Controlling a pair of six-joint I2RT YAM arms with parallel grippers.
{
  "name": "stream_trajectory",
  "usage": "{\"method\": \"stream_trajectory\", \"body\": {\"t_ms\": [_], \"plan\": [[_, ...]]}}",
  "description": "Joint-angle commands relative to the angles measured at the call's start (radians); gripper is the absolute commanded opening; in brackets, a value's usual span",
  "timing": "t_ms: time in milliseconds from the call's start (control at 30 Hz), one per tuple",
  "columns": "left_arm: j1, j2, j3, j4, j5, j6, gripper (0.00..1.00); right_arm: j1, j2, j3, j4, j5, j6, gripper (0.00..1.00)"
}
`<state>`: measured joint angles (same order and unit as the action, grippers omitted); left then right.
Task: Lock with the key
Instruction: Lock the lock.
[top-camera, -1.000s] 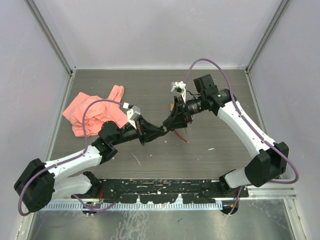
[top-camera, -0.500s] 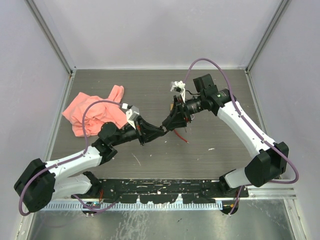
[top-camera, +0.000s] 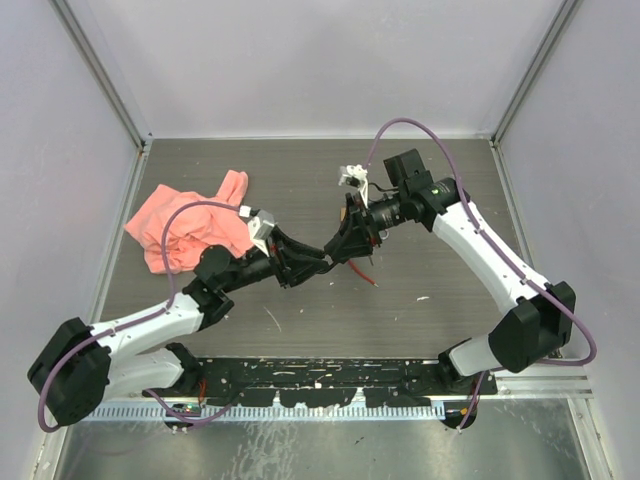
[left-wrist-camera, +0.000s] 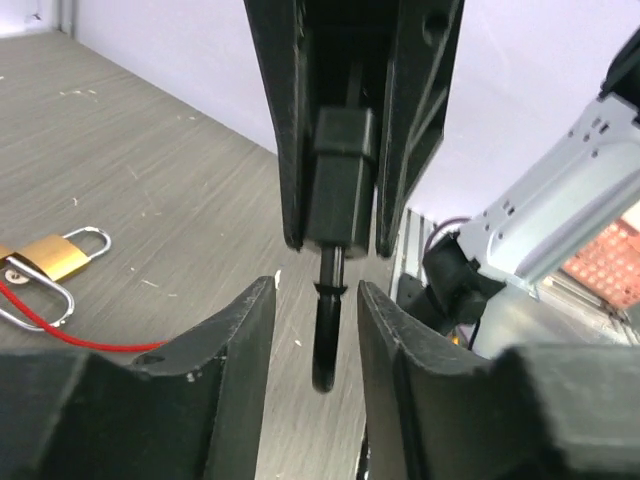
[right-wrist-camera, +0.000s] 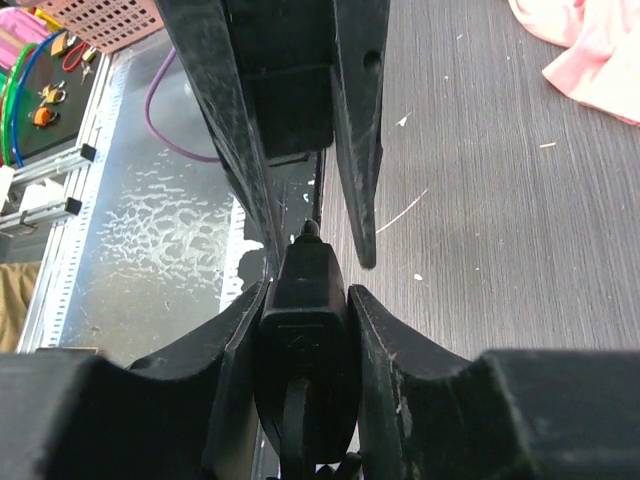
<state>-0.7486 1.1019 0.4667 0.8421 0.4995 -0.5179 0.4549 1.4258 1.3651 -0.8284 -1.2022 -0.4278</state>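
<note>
Padlock (left-wrist-camera: 48, 256) shows clearly from left wrist; right hand (right-wrist-camera: 306, 295) pinches key (left-wrist-camera: 340, 180), left hand (left-wrist-camera: 315, 290) parted.

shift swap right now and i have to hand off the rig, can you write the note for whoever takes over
Right gripper: shut on the black key, held off the table.
Left gripper: open, fingers either side of the key's shaft, not gripping.
Padlock: lying on the table, no gripper on it.
Done: key picked up.
Left: put the key in the padlock and turn it.
</note>
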Motion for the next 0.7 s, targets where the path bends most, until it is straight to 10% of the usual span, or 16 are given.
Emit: {"method": "stream_trajectory", "body": {"t_ms": [0,233,367,667], "plan": [[0.014,-0.058,-0.007,0.088,-0.097,-0.008,0.50,0.008,-0.003,0.028,-0.002,-0.013,-0.026,0.01],[0.021,-0.314,-0.072,-0.251,-0.229,0.151,0.79,0.008,-0.021,0.005,-0.023,0.178,-0.135,0.01],[0.022,-0.463,-0.096,-0.526,-0.316,0.278,0.77,0.057,-0.054,-0.113,0.057,0.388,-0.206,0.01],[0.023,-0.660,-0.293,-0.568,-0.438,0.218,0.71,0.263,0.035,-0.323,0.271,0.826,-0.209,0.01]]}}
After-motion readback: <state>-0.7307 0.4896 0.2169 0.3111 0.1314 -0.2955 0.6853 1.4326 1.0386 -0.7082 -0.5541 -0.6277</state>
